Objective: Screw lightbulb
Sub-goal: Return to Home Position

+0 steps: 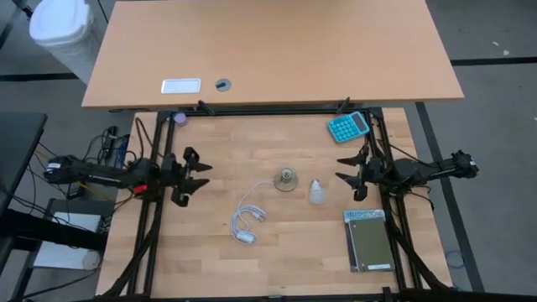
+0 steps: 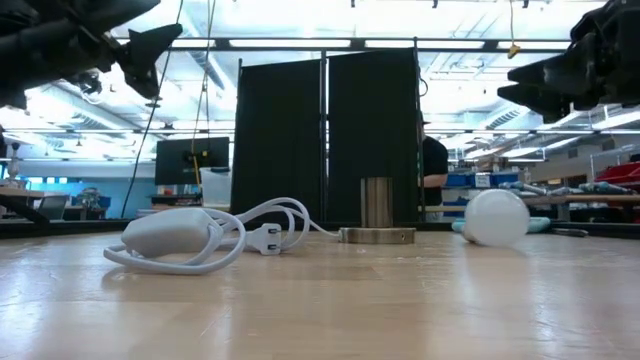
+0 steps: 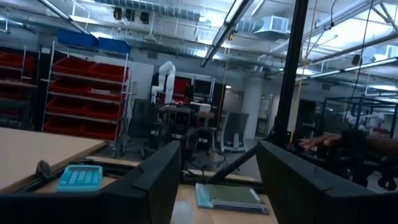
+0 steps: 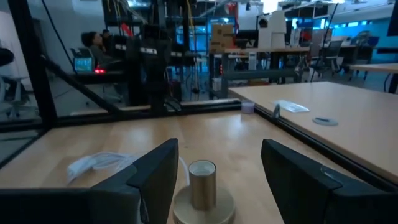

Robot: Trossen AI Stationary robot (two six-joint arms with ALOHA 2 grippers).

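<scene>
The lightbulb (image 1: 315, 192) was seen lying on its side on the table (image 1: 277, 268), just beside the socket (image 1: 287, 179) and not seated in it. Nothing was gripped. The left gripper (image 1: 200, 174) was held spread and empty at the left side. The right gripper (image 1: 346, 169) was likewise parted and empty, near the lightbulb but clear of it. Both were kept raised off the wood, which was judged to suit a parked pose. Loose and round, the lightbulb could be expected to roll if nudged. The cable (image 1: 247, 222) lay apart.
</scene>
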